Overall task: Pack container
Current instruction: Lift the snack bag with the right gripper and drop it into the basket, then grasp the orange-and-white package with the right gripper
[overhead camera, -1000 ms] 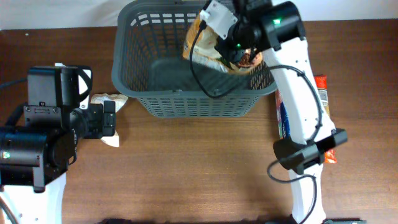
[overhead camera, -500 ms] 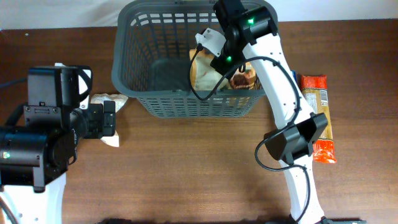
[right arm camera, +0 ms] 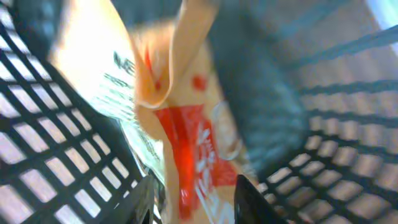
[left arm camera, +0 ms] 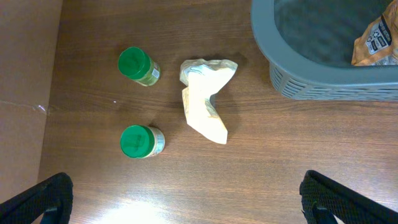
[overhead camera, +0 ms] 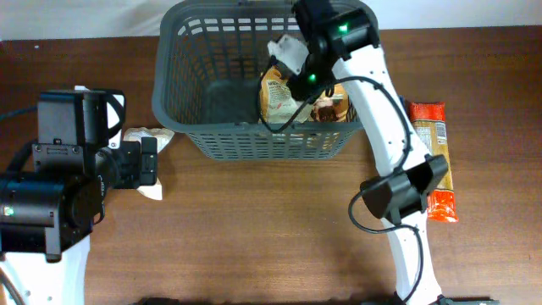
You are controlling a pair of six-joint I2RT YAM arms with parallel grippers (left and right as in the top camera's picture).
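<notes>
The dark grey basket (overhead camera: 174,102) stands at the table's far edge. Its corner shows in the left wrist view (left arm camera: 311,84), and its lattice wall fills the right wrist view (right arm camera: 50,143). My right gripper (overhead camera: 298,78) reaches down into the basket. Its fingers (right arm camera: 196,199) are opening round an orange and red snack bag (right arm camera: 186,137), which stands against the right inner wall (overhead camera: 275,97). A brown print shows on the bag. My left gripper (left arm camera: 186,208) is open and empty, high over the bare table left of the basket (overhead camera: 150,165).
A crumpled cream bag (left arm camera: 205,99) lies left of the basket (overhead camera: 144,135). Two green-capped jars (left arm camera: 137,64) (left arm camera: 140,141) stand further left. An orange and red packet (overhead camera: 432,161) lies on the table right of the right arm.
My right gripper has brought the snack bag from above the rim down into the basket. The right arm swung left, uncovering the orange packet. The left arm has not moved.
</notes>
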